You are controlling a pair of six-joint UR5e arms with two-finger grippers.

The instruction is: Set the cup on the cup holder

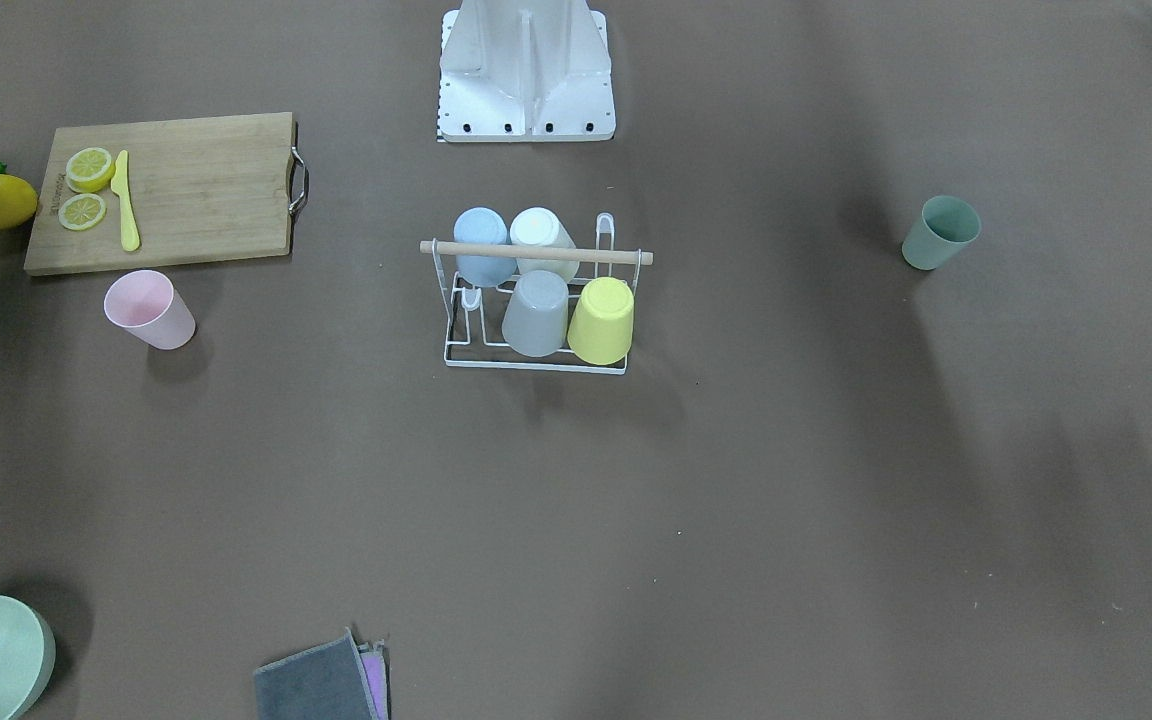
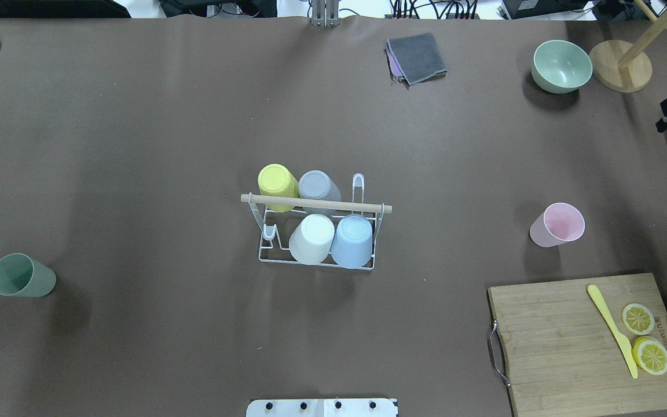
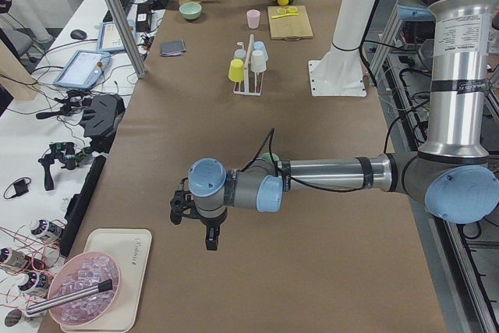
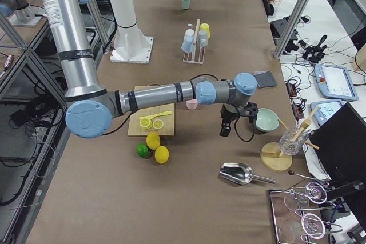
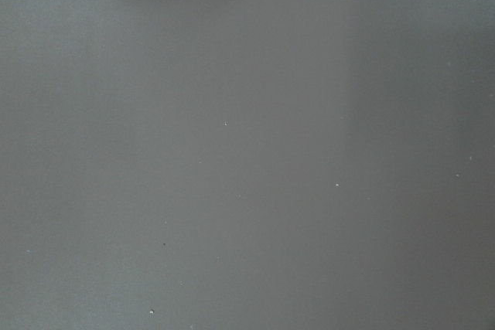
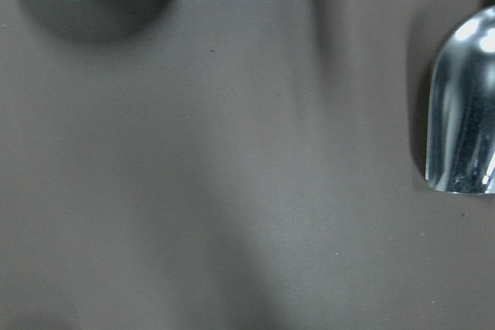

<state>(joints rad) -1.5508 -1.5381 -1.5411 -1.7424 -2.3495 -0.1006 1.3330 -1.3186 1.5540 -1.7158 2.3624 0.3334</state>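
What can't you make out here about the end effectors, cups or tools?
Left end effector: shows only small in the exterior left view; open or shut cannot be told.
Right end effector: small in the exterior right view, cut off by the overhead view's right edge; state unclear.
Grey-green plastic cup: almost hidden behind the left forearm in the exterior left view.
Shiny metal scoop: cut by the right wrist view's edge; handle unseen there.
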